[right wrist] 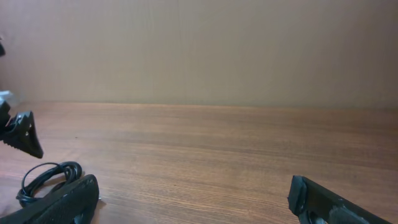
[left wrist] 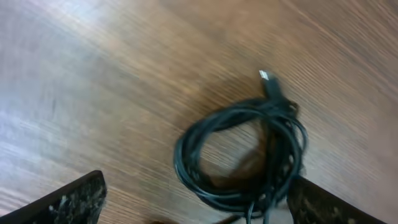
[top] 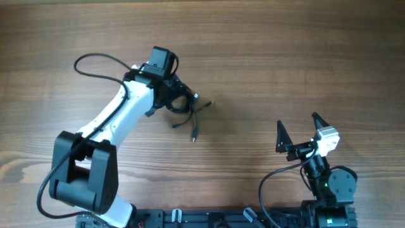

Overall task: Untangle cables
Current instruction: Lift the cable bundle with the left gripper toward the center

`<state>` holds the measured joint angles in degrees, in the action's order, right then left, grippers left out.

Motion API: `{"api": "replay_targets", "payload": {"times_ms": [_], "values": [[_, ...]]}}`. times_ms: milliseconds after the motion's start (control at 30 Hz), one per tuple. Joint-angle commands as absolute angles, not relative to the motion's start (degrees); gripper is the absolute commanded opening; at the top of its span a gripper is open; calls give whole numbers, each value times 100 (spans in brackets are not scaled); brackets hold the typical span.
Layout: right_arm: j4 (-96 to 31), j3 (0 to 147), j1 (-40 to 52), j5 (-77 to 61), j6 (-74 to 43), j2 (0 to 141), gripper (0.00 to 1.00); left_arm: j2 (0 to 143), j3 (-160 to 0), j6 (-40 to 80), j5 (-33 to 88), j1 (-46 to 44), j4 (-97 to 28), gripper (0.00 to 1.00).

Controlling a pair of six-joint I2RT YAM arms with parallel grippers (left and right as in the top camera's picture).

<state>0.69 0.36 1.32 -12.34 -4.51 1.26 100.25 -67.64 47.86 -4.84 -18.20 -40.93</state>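
the wooden table (top: 266, 57) fills the overhead view, and its far edge meets a plain wall in the right wrist view. there are two arms. the white left arm (top: 120, 120) is stretched out over the table. the right arm (top: 326, 177) is folded close to its base, which the picture's lower edge partly cuts off.

the left gripper (top: 181, 101) is spread wide. in its own camera (left wrist: 198, 186) only the tips of its two fingers (left wrist: 68, 202) show, at the bottom corners, and the rest is out of frame. the right gripper (top: 299, 130) is also spread wide and holds nothing. its camera (right wrist: 193, 193) shows bare wood between the two tips.

the cables (top: 185, 109) lie in one bundle directly under the left gripper, which hides part of them from overhead. the left wrist view shows them (left wrist: 242, 155) as a round coil of several turns flat on the table between the spread fingers. the coil sits close against one finger and well apart from the other, and whether it touches the near one cannot be told. that picture is blurred, so the number of separate cords cannot be counted. from the right gripper the cables (right wrist: 46, 177) are far off to its left and half hidden behind its own finger.

at least three loose ends trail out of the bundle overhead, and more than one ends in a plug tip (top: 193, 137). one plug tip (left wrist: 264, 76) shows in the left wrist view, just beyond the coil.
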Motion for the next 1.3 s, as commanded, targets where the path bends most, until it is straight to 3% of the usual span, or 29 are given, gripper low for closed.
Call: {"api": "replay_targets", "payload": {"times_ms": [0, 100, 200, 267, 333, 433, 500, 567, 667, 767, 833, 867, 900, 933, 1067, 1267], "values": [[89, 30, 143, -1179, -489, 82, 100, 10143, -6348, 6239, -104, -1817, -4029, 96], [86, 30, 143, -1179, -489, 82, 100, 10145, -5986, 6263, -45, -2025, -3583, 92], [86, 30, 143, -1179, -486, 82, 100, 10165, -5710, 6263, -178, -2250, -3140, 64], [89, 30, 143, -1179, -486, 82, 100, 10165, -5655, 6261, -370, -2276, -3107, 57], [86, 30, 143, -1179, -486, 82, 100, 10132, -5680, 5758, -373, -2268, -3057, 71], [86, 30, 143, -1179, -489, 82, 100, 9907, -6088, 2969, -373, -2121, -3024, 94], [89, 30, 143, -1179, -489, 82, 100, 9824, -6230, 1037, -607, -2099, -2814, 89], [89, 30, 143, -1179, -486, 82, 99, 9904, -6215, 344, -1033, -2097, -2659, 89], [89, 30, 143, -1179, -486, 82, 100, 10309, -6213, 298, -1057, -2003, -2541, 72], [89, 30, 143, -1179, -489, 82, 100, 10787, -6211, 346, -987, -1852, -2563, 73], [89, 30, 143, -1179, -491, 82, 100, 11107, -6211, 554, -969, -1745, -2515, 66], [89, 30, 143, -1179, -489, 82, 100, 11216, -6211, 753, -965, -1721, -2484, 47], [89, 30, 143, -1179, -486, 82, 100, 11286, -6211, 910, -919, -1719, -2486, 18], [89, 30, 143, -1179, -489, 82, 100, 11310, -6211, 989, -690, -1719, -2482, 4], [86, 30, 143, -1179, -489, 82, 100, 10842, -6230, 991, -585, -1717, -2591, 4], [86, 30, 143, -1179, -486, 82, 100, 8576, -6228, 1251, -580, -1723, -2976, 4]]}}
